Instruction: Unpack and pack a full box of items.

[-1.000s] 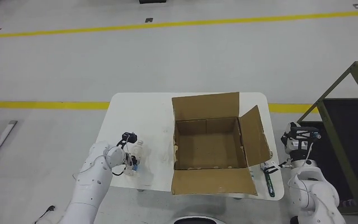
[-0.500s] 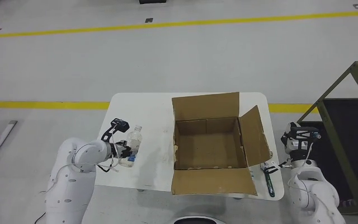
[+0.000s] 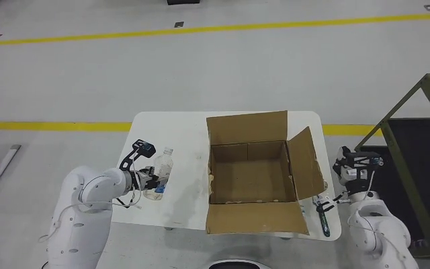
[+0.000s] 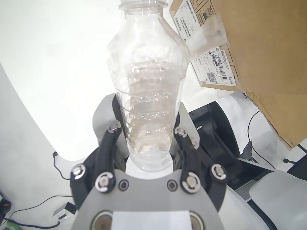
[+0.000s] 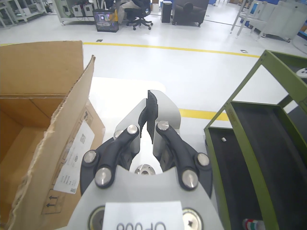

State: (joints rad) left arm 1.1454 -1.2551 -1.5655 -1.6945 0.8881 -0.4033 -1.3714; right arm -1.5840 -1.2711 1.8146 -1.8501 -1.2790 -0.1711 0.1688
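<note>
Pale workshop floor (image 3: 201, 67) crossed by yellow lines. In the middle, a white worktop (image 3: 168, 131) with rounded corners. Off its right end, a green cart (image 5: 259, 144) with dark trays.

On the worktop's right half, an open cardboard box (image 3: 252, 178): three flaps spread outward, bare brown bottom showing. On its outer walls, white stickers carrying barcodes, a square code and lines of small print. Beside them, printed handling marks: paired up-arrows, a glass sign, a crossed-out pictogram. On the wall facing the right arm, another white sticker and a pair of arrows near the base.

Left of the box, over the worktop's left half, the left hand (image 4: 147, 120), clamped on the lower body of a bottle (image 4: 146, 72). Clear ribbed plastic, white cap, neck pointing away from the hand toward the worktop's far side. Base resting on the worktop or held just above it: not clear.

Just past the worktop's right edge, beside the box's right flap, the right hand (image 5: 148, 116), ribbed black pads pressed together with nothing between them.

Near the worktop's front right corner, just beside the box's front flap, a slim dark-green item (image 3: 324, 220), too small to identify.
</note>
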